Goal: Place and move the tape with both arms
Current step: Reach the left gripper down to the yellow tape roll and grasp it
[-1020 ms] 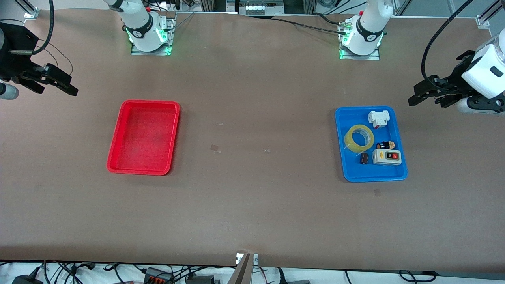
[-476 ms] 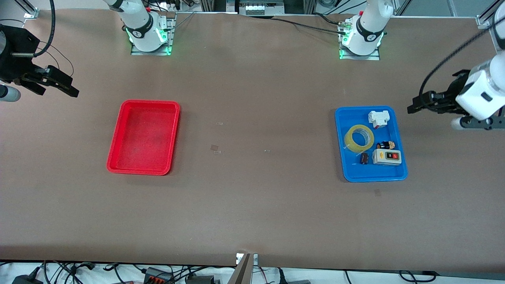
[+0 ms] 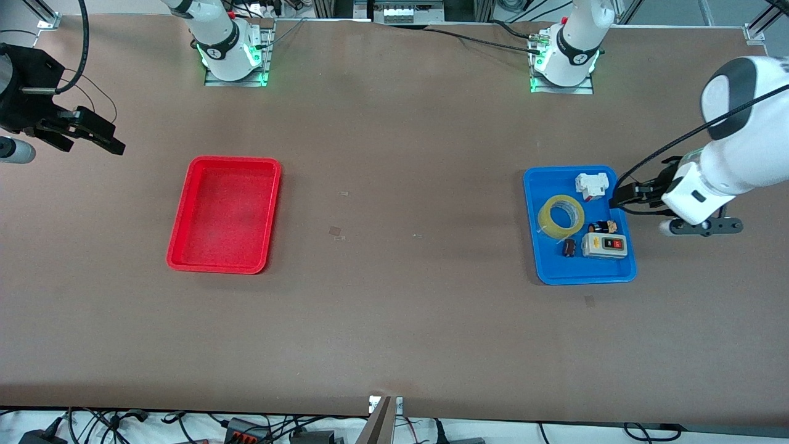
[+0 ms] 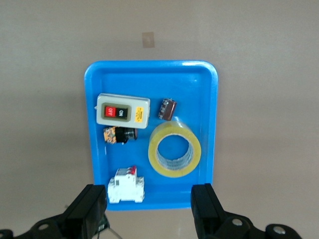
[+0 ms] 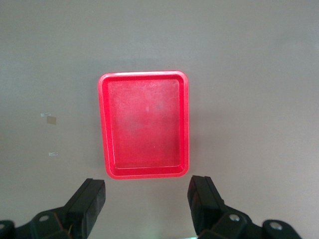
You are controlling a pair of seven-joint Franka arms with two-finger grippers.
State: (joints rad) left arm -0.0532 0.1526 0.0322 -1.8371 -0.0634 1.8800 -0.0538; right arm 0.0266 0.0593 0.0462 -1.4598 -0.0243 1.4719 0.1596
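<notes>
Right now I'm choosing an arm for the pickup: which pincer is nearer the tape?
Left. The left pincer hovers at the blue tray's edge beside the tape; the right pincer waits past the red tray.

Tape [image 3: 561,216] in tray [image 3: 624,275] (beside switch box [image 3: 605,245])

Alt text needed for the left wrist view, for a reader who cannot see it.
A blue plastic tray on a brown table holds a ring-shaped roll of translucent yellow tape, a grey switch box, a white breaker and two small dark parts. The left gripper, fingers open, hangs above the tray's edge, holding nothing.
</notes>
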